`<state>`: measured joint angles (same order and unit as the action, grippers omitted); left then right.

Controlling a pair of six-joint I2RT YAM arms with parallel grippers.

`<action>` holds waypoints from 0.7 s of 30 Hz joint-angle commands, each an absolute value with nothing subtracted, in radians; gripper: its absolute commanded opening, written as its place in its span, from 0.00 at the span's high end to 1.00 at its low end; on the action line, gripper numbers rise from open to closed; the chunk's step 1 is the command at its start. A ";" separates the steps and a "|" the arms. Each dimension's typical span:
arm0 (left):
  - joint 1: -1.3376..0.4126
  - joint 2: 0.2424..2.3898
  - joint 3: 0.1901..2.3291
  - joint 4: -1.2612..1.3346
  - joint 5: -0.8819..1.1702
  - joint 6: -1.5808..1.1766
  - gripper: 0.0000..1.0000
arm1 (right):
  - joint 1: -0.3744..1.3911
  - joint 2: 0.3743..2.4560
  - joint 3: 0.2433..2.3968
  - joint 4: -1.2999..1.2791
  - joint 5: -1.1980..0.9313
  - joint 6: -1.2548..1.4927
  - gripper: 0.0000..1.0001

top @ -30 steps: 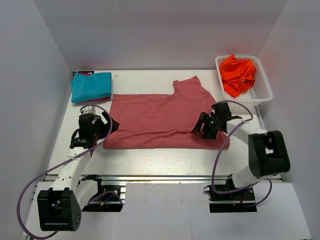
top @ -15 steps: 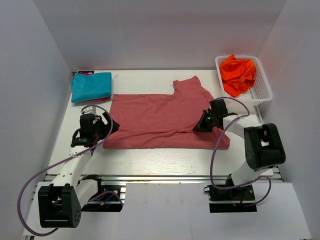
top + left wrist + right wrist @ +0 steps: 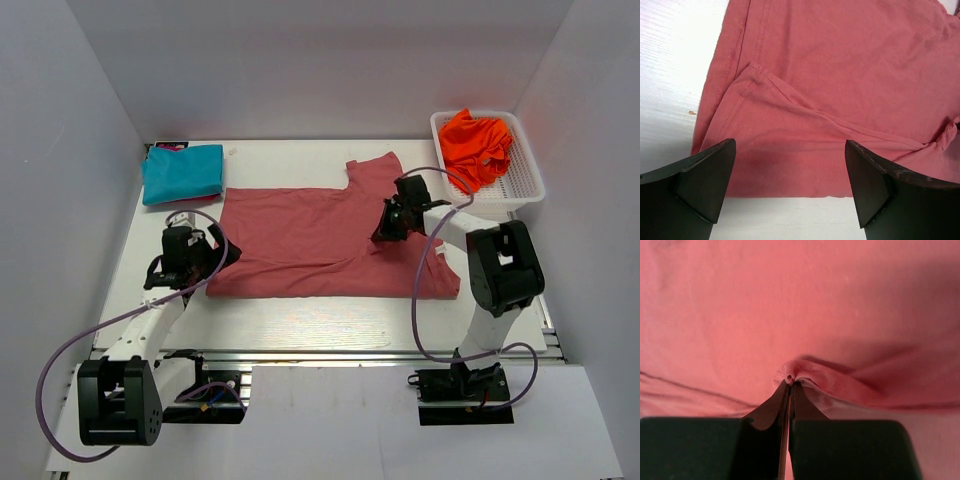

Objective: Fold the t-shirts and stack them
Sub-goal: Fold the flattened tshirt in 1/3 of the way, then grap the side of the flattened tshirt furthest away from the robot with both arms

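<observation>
A large salmon t-shirt (image 3: 300,235) lies spread across the white table. My right gripper (image 3: 383,228) is shut on a pinched ridge of its cloth near the right sleeve. The wrist view shows that bunched fold right at the closed gripper (image 3: 790,385), with flat salmon t-shirt (image 3: 790,300) beyond it. My left gripper (image 3: 215,255) stands open over the shirt's near-left corner, nothing held. In its wrist view the open left gripper (image 3: 790,170) straddles the hem of the t-shirt (image 3: 840,75). A folded teal t-shirt (image 3: 182,172) lies at the back left. An orange t-shirt (image 3: 476,145) is crumpled in the basket.
The white mesh basket (image 3: 522,180) stands at the back right corner. Something pink and black (image 3: 168,146) peeks out behind the teal shirt. Bare white table (image 3: 300,320) runs along the front edge, and grey walls close in on three sides.
My right gripper shut on the salmon shirt's right-hand cloth and moved up and left with it, dragging a fold inward. The left gripper stayed open and barely shifted.
</observation>
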<state>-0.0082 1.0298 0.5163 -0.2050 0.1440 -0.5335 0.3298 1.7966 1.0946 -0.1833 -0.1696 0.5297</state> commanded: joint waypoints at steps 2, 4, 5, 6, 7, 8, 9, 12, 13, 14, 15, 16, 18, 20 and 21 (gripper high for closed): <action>-0.005 1.028 0.532 -0.179 0.161 -0.517 0.00 | 0.353 1.848 1.189 -0.229 -0.136 0.411 1.00; -0.005 1.037 0.532 -0.179 0.170 -0.517 0.00 | 0.370 1.879 1.235 -0.227 -0.126 0.396 1.00; -0.005 1.037 0.532 -0.179 0.170 -0.517 0.00 | 0.371 1.897 1.261 -0.232 -0.123 0.376 0.95; -0.005 1.037 0.532 -0.179 0.170 -0.517 0.00 | 0.371 1.905 1.276 -0.236 -0.120 0.376 0.89; -0.005 1.037 0.532 -0.179 0.181 -0.517 0.00 | 0.379 1.928 1.298 -0.248 -0.114 0.376 0.83; -0.005 1.037 0.532 -0.179 0.181 -0.517 0.00 | 0.379 1.933 1.316 -0.247 -0.109 0.374 0.64; -0.005 1.037 0.532 -0.179 0.190 -0.517 0.00 | 0.380 1.937 1.327 -0.259 -0.098 0.379 0.55; -0.005 1.046 0.532 -0.170 0.190 -0.517 0.00 | 0.382 1.933 1.348 -0.262 -0.089 0.382 0.36; -0.005 1.046 0.532 -0.170 0.190 -0.517 0.00 | 0.379 1.913 1.353 -0.259 -0.092 0.385 0.30; -0.005 1.046 0.532 -0.161 0.199 -0.517 0.00 | 0.380 1.908 1.351 -0.256 -0.089 0.371 0.25; -0.005 1.046 0.544 -0.152 0.199 -0.517 0.00 | 0.377 1.895 1.353 -0.256 -0.080 0.373 0.11; -0.005 1.046 0.555 -0.152 0.199 -0.517 0.00 | 0.376 1.884 1.348 -0.255 -0.080 0.371 0.11; -0.005 1.074 0.578 -0.138 0.199 -0.517 0.00 | 0.365 1.859 1.345 -0.255 -0.034 0.371 0.11; -0.005 1.100 0.626 -0.126 0.190 -0.506 0.00 | 0.364 1.852 1.360 -0.256 -0.014 0.361 0.11; -0.005 1.139 0.647 -0.115 0.190 -0.494 0.00 | 0.362 1.856 1.380 -0.259 -0.006 0.354 0.11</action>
